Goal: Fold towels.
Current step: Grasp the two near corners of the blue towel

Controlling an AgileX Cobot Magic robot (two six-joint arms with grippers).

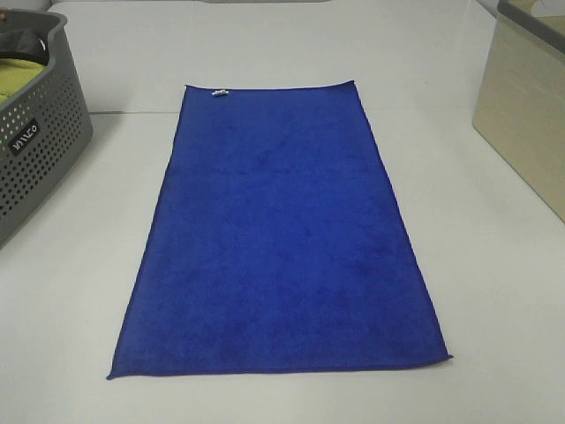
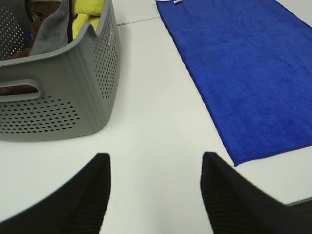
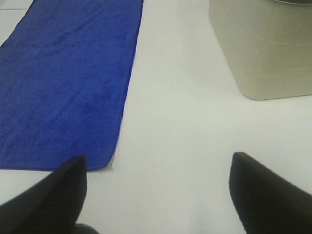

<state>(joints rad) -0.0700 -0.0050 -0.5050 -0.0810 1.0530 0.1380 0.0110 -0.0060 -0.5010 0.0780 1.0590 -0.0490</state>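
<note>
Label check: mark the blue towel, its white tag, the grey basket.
blue towel (image 1: 278, 238), exterior high view, cloth centre.
white tag (image 1: 220, 92), exterior high view, tag's middle.
grey basket (image 2: 63, 114), left wrist view, perforated side wall.

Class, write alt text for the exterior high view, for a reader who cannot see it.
A blue towel lies flat on a white table, white tag at its far edge. A grey basket stands left, a beige bin right.

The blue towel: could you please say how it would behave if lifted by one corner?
The blue towel is thin plush cloth lying flat, so it will probably droop limply rather than hold shape. It looks light. Its pile may drag on the white table.
</note>
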